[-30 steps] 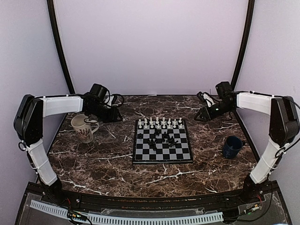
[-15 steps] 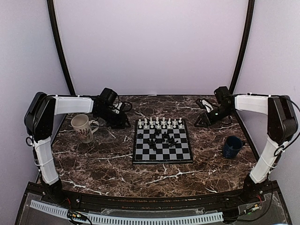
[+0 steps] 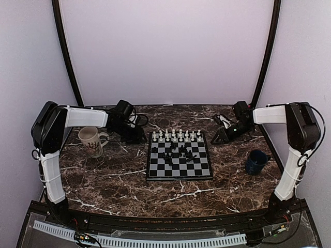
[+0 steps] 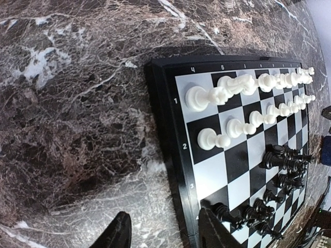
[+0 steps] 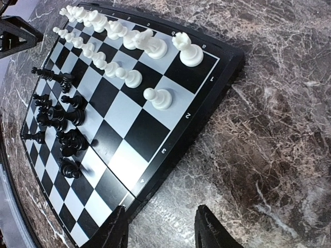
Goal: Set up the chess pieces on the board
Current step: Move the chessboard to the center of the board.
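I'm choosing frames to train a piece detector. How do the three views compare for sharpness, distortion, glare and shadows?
Top external: even, soft light with no glare, but the board is small and detail on it is soft. Left wrist: wide-angle stretch, with the near white pieces crisp and the far ones tiny. Right wrist: the board's rim bows, and the black pieces are sharp with short shadows.

We log board point(image 3: 178, 170): black and silvery-white checks, thin dark rim. White pieces point(image 3: 177, 136): plain creamy white. Black pieces point(image 3: 182, 153): glossy black. Table point(image 3: 114, 181): dark brown marble, white veins all over. We see cream mug point(image 3: 91, 140), dark print on side; navy mug point(image 3: 255, 161), plain. Left arm point(image 3: 83, 117) and right arm point(image 3: 269, 114): white shells, black joints. Walls point(image 3: 165, 51): pale lilac.
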